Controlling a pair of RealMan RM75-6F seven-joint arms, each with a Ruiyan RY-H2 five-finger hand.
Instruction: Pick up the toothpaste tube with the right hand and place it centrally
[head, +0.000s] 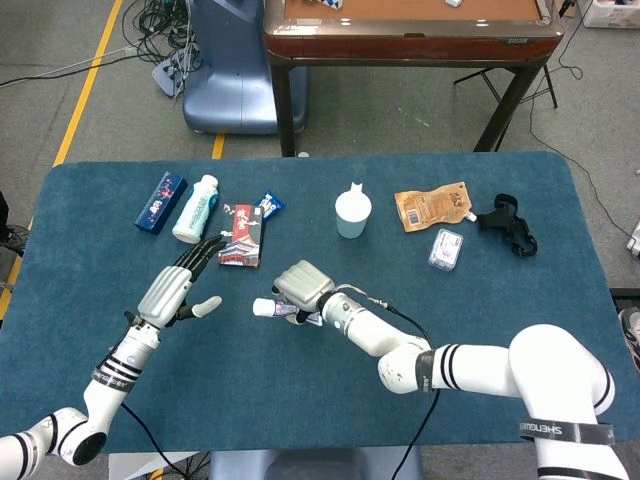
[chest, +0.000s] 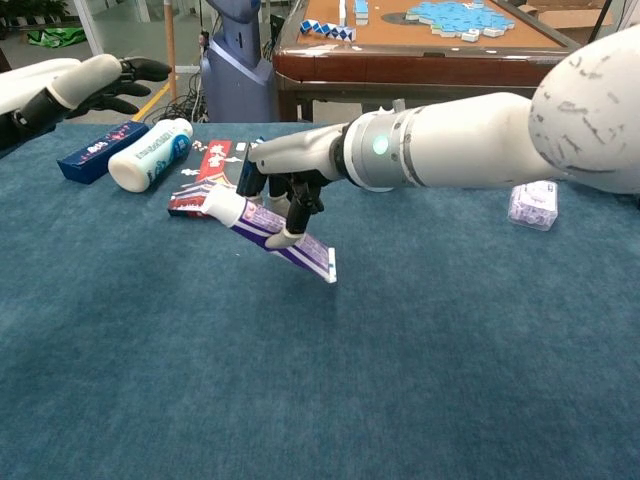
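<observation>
While the right hand (head: 303, 285) grips the toothpaste tube (chest: 272, 227) with its fingers (chest: 290, 213) curled around the purple-and-white body, the tube hangs tilted above the blue counter (head: 480, 310), its white cap pointing toward nine o'clock in the head view and its flat crimped end lower, toward three o'clock; whether that end touches the cloth cannot be told. From the tube, the left hand (head: 172, 291) sits at nine o'clock, well apart from it, holding nothing, with its fingers (head: 198, 262) spread and stretched out toward one o'clock. At about eleven o'clock from the tube lies a red snack packet (head: 241, 243), and just beyond that, near the far side, a small blue wrapper (head: 268, 206). Further toward ten o'clock a white bottle (head: 196, 208) lies on its side beside a dark blue box (head: 161, 201). At one o'clock from the tube stands a pale blue cup (head: 353, 212), upright. Toward two o'clock lie an orange spouted pouch (head: 431, 206), a small clear packet (head: 446, 248) near it, and a black strap-like object (head: 506, 225) close to the counter's edge at three o'clock.
</observation>
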